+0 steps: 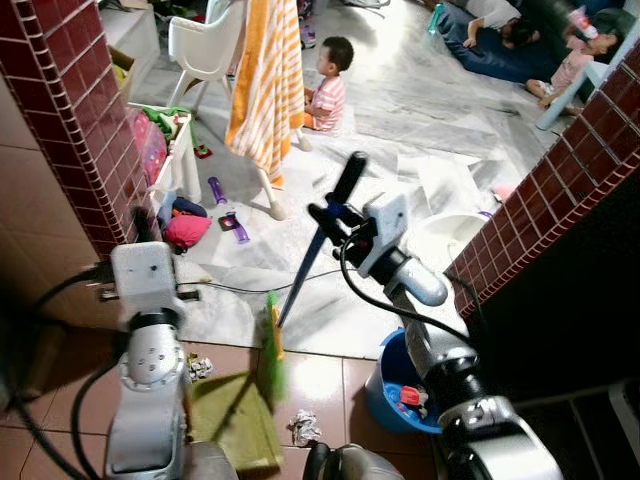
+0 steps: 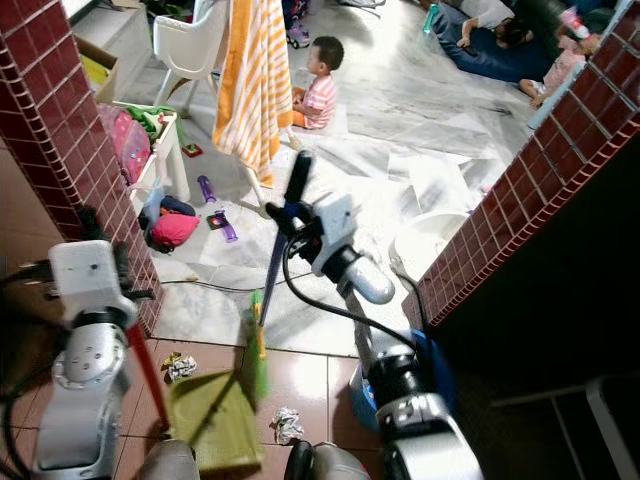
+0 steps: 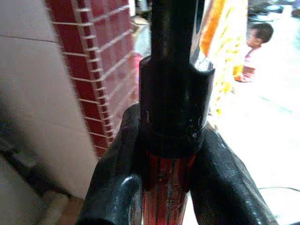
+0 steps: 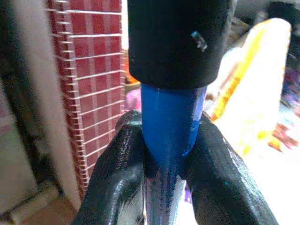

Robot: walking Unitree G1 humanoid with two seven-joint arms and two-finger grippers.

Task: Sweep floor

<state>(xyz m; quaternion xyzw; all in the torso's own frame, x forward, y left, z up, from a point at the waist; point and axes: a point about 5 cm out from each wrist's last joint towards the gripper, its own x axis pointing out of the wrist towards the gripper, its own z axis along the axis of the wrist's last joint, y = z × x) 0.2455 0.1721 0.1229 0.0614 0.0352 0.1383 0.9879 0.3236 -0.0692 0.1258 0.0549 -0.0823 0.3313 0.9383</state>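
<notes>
Right end effector point(image 4: 161, 159) is clenched on the blue broom handle point(image 1: 300, 280) just below its black cap; its green bristles point(image 1: 272, 350) rest on the brown tiled floor point(image 1: 320, 385) beside the green dustpan point(image 1: 235, 420). Left end effector point(image 3: 164, 173) grips the dustpan's red handle point(image 2: 148, 370). Crumpled paper point(image 1: 304, 428) lies just beside the dustpan. Red brick walls point(image 1: 70, 120) flank the opening onto open marble floor point(image 1: 400, 110), where a child point(image 1: 325, 85) sits. A blue bucket point(image 1: 392, 385) stands by the right wall, holding something red.
</notes>
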